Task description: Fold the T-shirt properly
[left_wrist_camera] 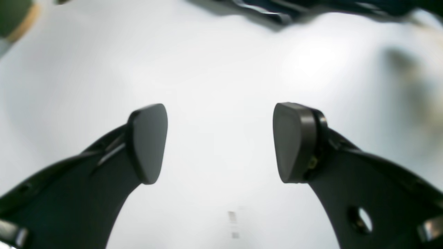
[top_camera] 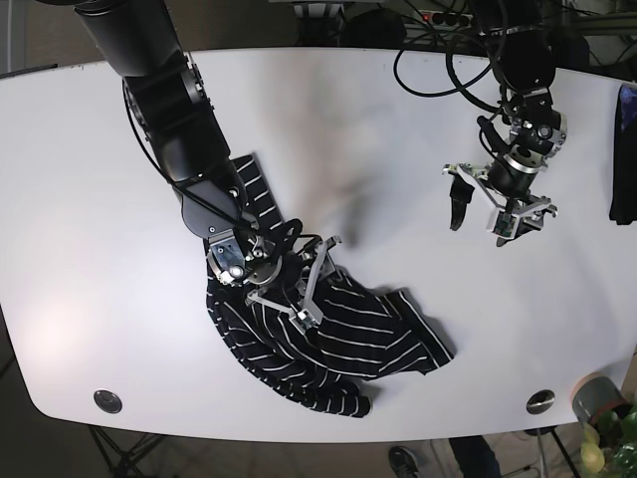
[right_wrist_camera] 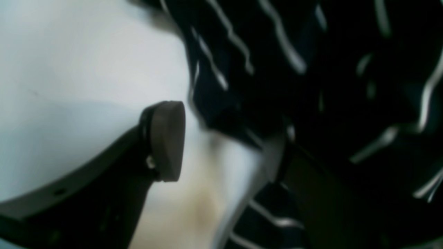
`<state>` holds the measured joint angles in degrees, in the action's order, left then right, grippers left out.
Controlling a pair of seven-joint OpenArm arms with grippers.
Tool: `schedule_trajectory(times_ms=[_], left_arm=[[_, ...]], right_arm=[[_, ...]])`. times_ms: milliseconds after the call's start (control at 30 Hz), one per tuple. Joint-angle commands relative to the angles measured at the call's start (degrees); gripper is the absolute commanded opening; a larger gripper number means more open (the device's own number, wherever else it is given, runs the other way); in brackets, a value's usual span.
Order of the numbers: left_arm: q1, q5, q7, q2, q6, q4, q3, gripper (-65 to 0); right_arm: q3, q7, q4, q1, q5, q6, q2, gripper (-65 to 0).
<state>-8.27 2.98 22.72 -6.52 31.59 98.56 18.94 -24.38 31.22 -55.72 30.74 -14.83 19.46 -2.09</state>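
Spanning the scene, white table (top_camera: 90, 199) bears striped T-shirt (top_camera: 338, 339); both grippers spread, right gripper (top_camera: 304, 284) over cloth.

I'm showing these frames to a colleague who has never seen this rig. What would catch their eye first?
Most striking is the dark striped T-shirt, crumpled in a heap near the front edge of the white table. The right gripper is down at the heap's upper edge, jaws open, with cloth against one finger in the wrist view. The left gripper hangs open over bare table, far from the shirt.
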Motion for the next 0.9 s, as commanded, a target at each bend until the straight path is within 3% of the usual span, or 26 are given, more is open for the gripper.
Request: schedule_trajectory(times_ms=[0,133,367,567,800,867], left_arm=[[0.7,-0.7,-1.6,-0.5,-0.5,1.5,0.3,-21.1],[0.2,-0.7,-1.6,-0.4,-0.5,1.5,0.1,-21.1],[-0.7,-0.7,-1.6,-0.4,-0.6,1.4,0.2,-21.1],[-1.0,-0.7,-1.6,-0.4,-0.6,1.3,0.2,-21.1],[-1.0,-0.7,-1.6,-0.4,-0.6,0.3,0.2,-21.1],[-1.0,-0.7,-1.6,-0.4,-0.6,0.3,0.2,-21.1]], right_arm=[[0.2,-3.3,2.4,3.3,-0.3,0.01,0.2,-30.9],[-1.2,-6.3,7.2,6.0,-0.3,0.10,0.2,-29.6],[-9.2,-8.8,7.7,6.3,-0.2,0.01,0.1,-13.2],[-9.5,-10.3,9.0,5.8,0.5,0.01,0.3,-12.5],[-9.2,-16.6,16.6,6.0,10.0,-0.17,3.7,-12.5],[-9.2,-17.8,18.2,6.0,10.2,-1.22,4.1,-12.5]])
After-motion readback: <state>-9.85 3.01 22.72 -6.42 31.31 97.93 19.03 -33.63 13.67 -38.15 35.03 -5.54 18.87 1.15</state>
